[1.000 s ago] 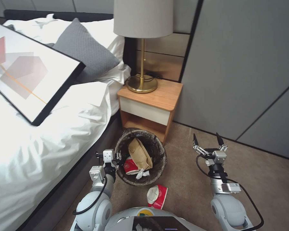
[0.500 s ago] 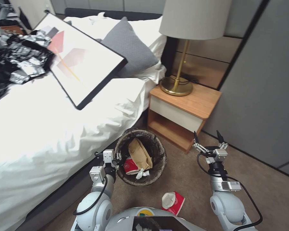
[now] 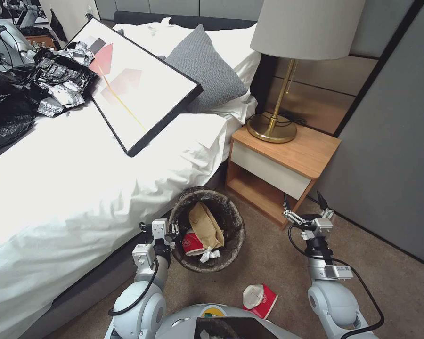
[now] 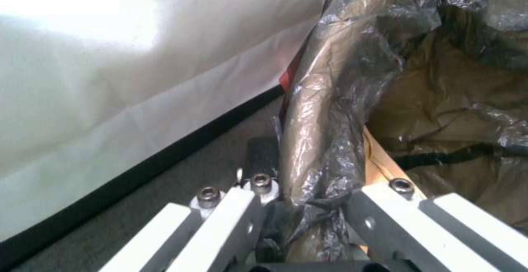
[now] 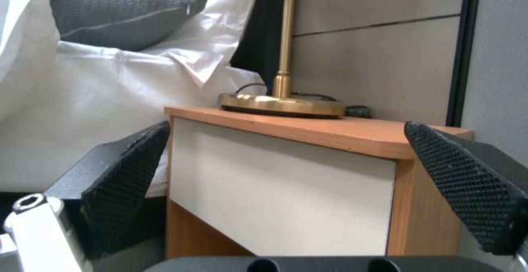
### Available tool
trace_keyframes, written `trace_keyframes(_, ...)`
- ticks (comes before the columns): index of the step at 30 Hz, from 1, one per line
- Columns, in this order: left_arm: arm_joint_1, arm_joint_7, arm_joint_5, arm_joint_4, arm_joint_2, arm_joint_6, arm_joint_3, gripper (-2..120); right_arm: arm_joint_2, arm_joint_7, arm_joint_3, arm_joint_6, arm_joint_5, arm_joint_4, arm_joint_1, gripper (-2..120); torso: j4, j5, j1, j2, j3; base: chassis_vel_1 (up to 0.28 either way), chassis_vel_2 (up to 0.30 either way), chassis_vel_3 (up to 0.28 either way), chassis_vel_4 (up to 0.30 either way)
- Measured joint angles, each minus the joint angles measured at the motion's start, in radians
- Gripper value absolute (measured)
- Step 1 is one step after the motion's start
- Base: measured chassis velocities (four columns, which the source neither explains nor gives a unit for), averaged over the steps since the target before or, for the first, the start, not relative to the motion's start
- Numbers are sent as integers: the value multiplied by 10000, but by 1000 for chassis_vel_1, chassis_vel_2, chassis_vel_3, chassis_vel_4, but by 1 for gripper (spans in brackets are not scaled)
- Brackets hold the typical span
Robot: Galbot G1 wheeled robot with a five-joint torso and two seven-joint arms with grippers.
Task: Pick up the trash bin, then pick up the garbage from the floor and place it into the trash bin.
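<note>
Bin rim in left hand

Your head camera looks forward and down from above both arms, taking in the bed, nightstand and trash bin. Your left wrist camera sits hard against the bin's bagged rim, the bed's sheet alongside. Your right wrist camera sits low, facing the nightstand front and lamp between its fingers.

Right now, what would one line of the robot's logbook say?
left gripper: shut on trash bin rim | right gripper: open, empty | red cup: on floor
</note>
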Motion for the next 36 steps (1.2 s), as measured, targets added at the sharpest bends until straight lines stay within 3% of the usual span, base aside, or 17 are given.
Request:
trace_keyframes(18,-11,-25,-5,-46,4,19,2,3,14,-82,-56,162,-12,-121,99,100,0,3,-1,1,-2,120,-110,-109,121)
trace_keyframes(36,1,-41,-12,-172,10,36,-23,3,-53,106,-162,417,-825,-272,447,100,-1,-1,-1,1,0,-8,1,10,-1)
